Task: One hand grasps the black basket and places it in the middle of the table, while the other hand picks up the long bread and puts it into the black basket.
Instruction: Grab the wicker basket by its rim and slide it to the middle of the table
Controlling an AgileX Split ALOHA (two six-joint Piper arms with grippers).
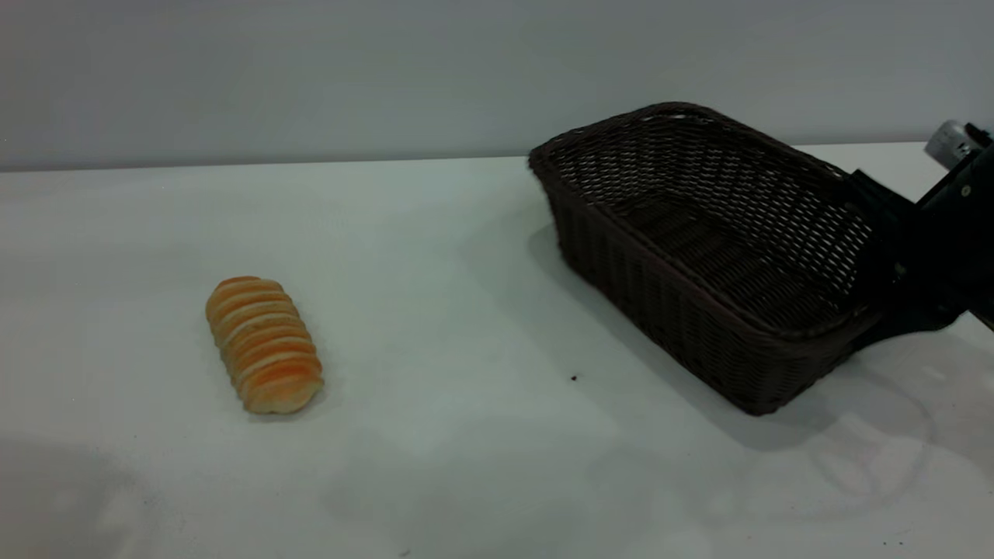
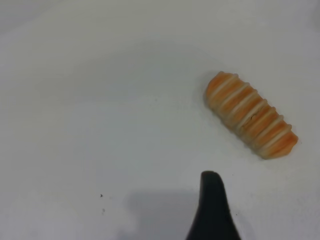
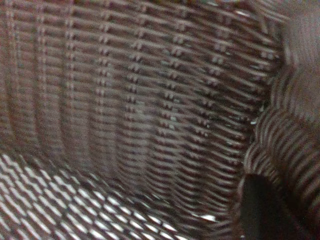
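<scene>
The black basket (image 1: 699, 256) stands at the right of the table (image 1: 435, 466), tilted, with its right end raised. My right gripper (image 1: 881, 256) is shut on the rim of that right end. In the right wrist view the weave of the basket (image 3: 140, 100) fills the picture, with one dark finger (image 3: 260, 210) against the inside wall. The long bread (image 1: 264, 344) lies flat on the table at the left. In the left wrist view the bread (image 2: 250, 121) lies apart from my left gripper (image 2: 245, 200), which is open and empty above the table. Only one of its fingers (image 2: 212, 205) shows.
A grey wall (image 1: 311, 70) runs behind the table's far edge. White tabletop lies between the bread and the basket, with a tiny dark speck (image 1: 574, 378). The left arm is out of the exterior view.
</scene>
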